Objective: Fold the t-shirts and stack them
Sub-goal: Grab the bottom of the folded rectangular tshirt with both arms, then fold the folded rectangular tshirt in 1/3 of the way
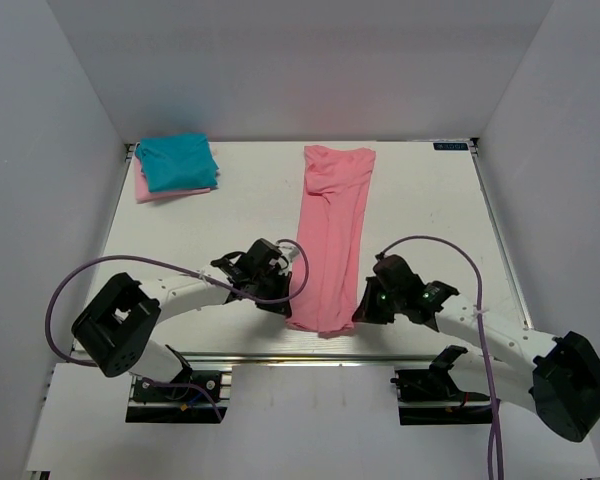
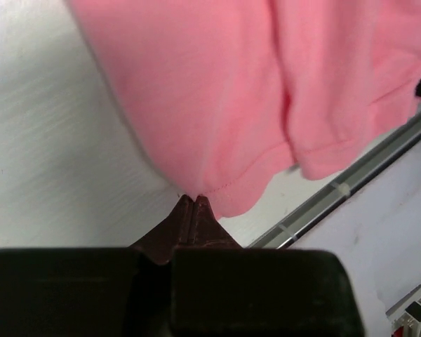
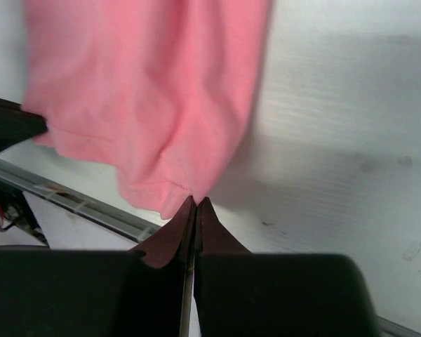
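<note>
**Salmon-pink shirt, pinched at both near corners**

Left jaws: clenched on the near left hem corner of the salmon-pink t-shirt [image 1: 332, 235]. Right jaws: clenched on its near right corner. Shirt: folded into a long narrow strip, running mid-bench from the near edge of the bench [image 1: 430, 210] toward the far side. Far left corner: folded teal-blue t-shirt [image 1: 177, 162], lying on the folded pale pink t-shirt [image 1: 152, 191].

Closed end effector [image 2: 195, 201] on salmon-pink t-shirt [image 2: 252, 91]
</note>
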{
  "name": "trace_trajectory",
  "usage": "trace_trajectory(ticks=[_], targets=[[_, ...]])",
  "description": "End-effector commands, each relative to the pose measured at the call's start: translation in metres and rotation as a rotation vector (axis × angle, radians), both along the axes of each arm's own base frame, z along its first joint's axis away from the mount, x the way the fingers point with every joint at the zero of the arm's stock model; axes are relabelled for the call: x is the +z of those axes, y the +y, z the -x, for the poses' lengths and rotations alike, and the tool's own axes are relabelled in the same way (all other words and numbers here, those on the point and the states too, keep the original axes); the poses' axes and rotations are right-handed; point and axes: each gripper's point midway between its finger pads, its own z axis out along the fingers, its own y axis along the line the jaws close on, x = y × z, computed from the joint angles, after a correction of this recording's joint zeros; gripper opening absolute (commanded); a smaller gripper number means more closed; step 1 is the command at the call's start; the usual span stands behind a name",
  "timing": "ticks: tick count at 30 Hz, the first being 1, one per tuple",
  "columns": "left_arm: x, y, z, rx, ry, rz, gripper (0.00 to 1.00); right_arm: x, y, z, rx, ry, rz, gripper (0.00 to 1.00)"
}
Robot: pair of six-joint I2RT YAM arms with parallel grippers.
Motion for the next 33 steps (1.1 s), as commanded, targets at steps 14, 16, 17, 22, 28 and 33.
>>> trace_trajectory(ticks=[14, 16, 17, 22, 28, 33], targets=[[0.088, -0.032, -0.136, 0.198, -0.301, -0.076, 0.00, 0.073, -0.018, -0.130, -0.183, -0.280, 0.247, 0.00], [0.099, -0.030, -0.153, 0.231, -0.317, -0.081, 0.00, 0.086, -0.019, -0.145, -0.192, -0.325, 0.241, 0.00], [0.100, -0.027, -0.160, 0.251, -0.322, -0.092, 0.00, 0.084, -0.020, -0.150, -0.200, -0.317, 0.244, 0.00], [0.111, -0.029, -0.194, 0.282, -0.359, -0.098, 0.00, 0.101, -0.017, -0.182, -0.184, -0.363, 0.230, 0.00], [0.125, -0.037, -0.232, 0.298, -0.391, -0.071, 0.00, 0.113, -0.021, -0.219, -0.165, -0.398, 0.244, 0.00], [0.136, -0.045, -0.260, 0.290, -0.423, -0.048, 0.00, 0.118, -0.022, -0.246, -0.151, -0.403, 0.230, 0.00]])
